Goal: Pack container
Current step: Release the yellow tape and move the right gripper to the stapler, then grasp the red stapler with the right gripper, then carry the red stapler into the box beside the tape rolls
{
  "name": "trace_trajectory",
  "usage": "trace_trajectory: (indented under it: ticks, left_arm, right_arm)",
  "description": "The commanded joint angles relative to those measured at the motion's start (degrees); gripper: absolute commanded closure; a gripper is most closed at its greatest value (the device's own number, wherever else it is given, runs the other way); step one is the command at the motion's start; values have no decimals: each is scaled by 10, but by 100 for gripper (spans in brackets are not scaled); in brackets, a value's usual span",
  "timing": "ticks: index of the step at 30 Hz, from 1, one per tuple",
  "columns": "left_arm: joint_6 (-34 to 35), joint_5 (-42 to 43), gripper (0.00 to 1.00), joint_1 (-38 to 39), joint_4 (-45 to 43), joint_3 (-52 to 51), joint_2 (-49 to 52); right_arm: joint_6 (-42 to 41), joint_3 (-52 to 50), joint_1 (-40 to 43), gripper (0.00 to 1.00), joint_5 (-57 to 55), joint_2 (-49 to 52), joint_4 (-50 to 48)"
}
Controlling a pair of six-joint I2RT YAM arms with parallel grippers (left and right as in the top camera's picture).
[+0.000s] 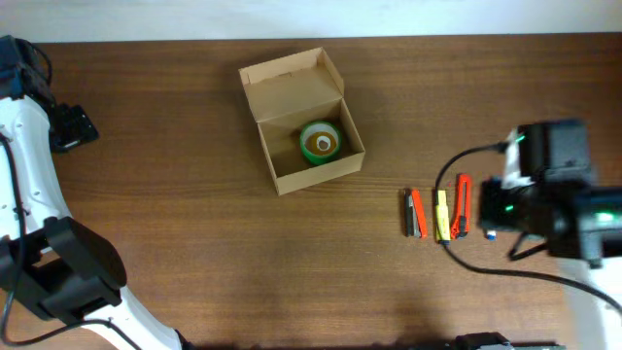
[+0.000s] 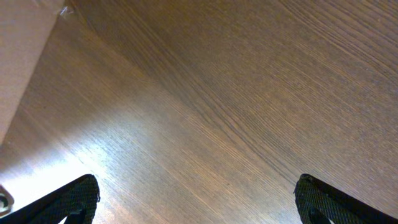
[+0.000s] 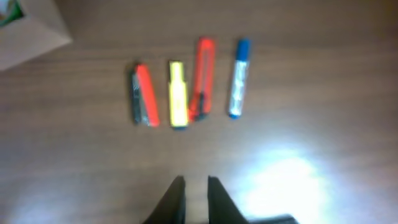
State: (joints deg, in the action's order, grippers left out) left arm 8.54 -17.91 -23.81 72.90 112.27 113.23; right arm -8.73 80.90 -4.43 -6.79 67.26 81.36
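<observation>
The container (image 1: 292, 181), a tan cardboard box with its flap lid standing open, sits at the table's upper middle with a green tape roll (image 1: 320, 142) inside. Its corner (image 3: 31, 37) shows at the top left of the right wrist view. My right gripper (image 3: 195, 180) hovers over bare wood with a narrow gap between its fingers and nothing in it. Ahead of it lie a red-and-grey tool (image 3: 143, 96), a yellow marker (image 3: 178, 94), a red cutter (image 3: 203, 78) and a blue marker (image 3: 239, 78). My left gripper (image 2: 196, 186) is wide open over bare wood at the far left.
From overhead the row of small items, red-and-grey tool (image 1: 416, 212), yellow marker (image 1: 442, 215) and red cutter (image 1: 462, 206), lies right of centre, beside the right arm (image 1: 554, 185). The left arm (image 1: 70, 126) stays near the left edge. A pale surface edge (image 2: 25, 56) shows in the left wrist view.
</observation>
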Motion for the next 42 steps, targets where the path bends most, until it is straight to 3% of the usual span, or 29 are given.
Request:
trace_trajectory:
  ticks: [1,2,5,11,20,33,35,42]
  left_arm:
    - [-9,2,0,-3,-1,-2,-4]
    - [-9,2,0,-3,-1,-2,-4]
    - [-9,2,0,-3,-1,-2,-4]
    - [-9,2,0,-3,-1,-2,-4]
    - [-9,2,0,-3,-1,-2,-4]
    - [-9,2,0,-3,-1,-2,-4]
    - [-9,2,0,-3,-1,-2,-4]
    - [-9,2,0,-3,-1,-2,-4]
  right_arm:
    - [-26,-124,-30,79,88,12,-81]
    - [-32,-172,-42,68,101,29,-138]
    - [-42,-226,-50,55,123,110,-224]
    - [-36,-226,-50,48,149,292,-280]
    - [-22,-225,-49,20,151,303,-311]
    - [-21,-224,-48,22,75,325,-324]
    - [-20,-224,-48,26,71,339,-324]
    - [-21,-224,-48,57,71,362,-337]
